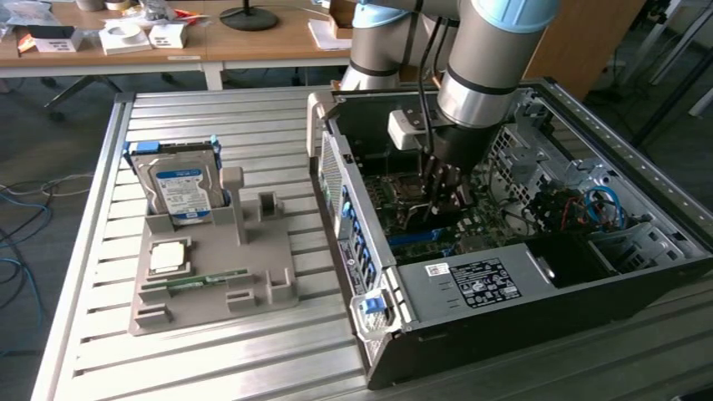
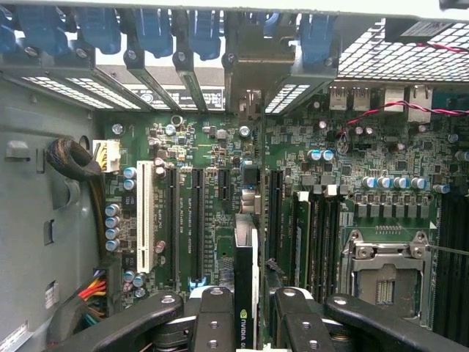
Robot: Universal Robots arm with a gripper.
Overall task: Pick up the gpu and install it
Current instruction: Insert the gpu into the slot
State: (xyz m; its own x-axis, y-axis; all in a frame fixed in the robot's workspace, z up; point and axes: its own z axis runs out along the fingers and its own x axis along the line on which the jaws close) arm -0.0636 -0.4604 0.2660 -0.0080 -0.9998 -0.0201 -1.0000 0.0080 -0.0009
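claw (image 2: 249, 319): I have it clamped on the gpu (image 2: 245, 264) | gpu: stands on edge inside the open computer case (image 1: 446, 288), over the motherboard (image 2: 205, 147) slots; contact with them I cannot tell | case: on the bench (image 1: 223, 359), at the exterior view's right

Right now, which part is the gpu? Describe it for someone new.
Look inside the open computer case, over the green motherboard. The gpu is the thin dark card held on edge in the gripper. Nothing beside it bears its green logo.
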